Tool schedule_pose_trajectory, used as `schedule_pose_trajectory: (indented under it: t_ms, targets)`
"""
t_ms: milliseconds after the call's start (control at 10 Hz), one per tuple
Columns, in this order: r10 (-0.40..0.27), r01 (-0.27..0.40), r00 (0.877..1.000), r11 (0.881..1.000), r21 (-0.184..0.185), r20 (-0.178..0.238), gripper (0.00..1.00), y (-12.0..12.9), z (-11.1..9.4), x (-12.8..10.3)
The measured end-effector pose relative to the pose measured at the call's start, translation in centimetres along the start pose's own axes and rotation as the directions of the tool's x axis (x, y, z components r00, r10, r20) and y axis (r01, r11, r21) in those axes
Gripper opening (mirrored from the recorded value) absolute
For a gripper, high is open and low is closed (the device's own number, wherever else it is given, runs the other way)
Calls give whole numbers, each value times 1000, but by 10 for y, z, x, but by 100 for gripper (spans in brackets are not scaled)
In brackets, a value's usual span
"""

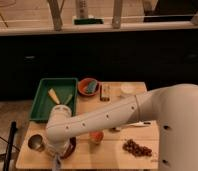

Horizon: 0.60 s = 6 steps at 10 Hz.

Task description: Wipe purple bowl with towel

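I can read no word, label or number here. The gripper [57, 159] (low, at the near edge of the table [112, 151]) carries none.

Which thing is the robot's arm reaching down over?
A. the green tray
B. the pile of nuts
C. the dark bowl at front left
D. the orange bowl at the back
C: the gripper hangs at the table's front left, right over the dark bowl, beside the metal cup.
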Motion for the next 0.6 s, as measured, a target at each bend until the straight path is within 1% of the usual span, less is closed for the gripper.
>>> schedule_pose_trajectory:
  t_ms: [100, 200, 300, 400, 500, 600]
  targets:
    - [34, -34, 999, 999, -6, -2, 0, 17, 0, 2]
    - [83, -83, 997, 996, -15, -8, 0, 33, 1, 9]
    - [109, -109, 994, 994, -19, -13, 0, 39, 3, 16]
    - [124, -124, 992, 992, -19, -28, 0, 42, 3, 28]
    - [125, -126, 991, 992, -16, -41, 0, 37, 1, 43]
    - [120, -121, 991, 992, -18, -51, 0, 31, -1, 52]
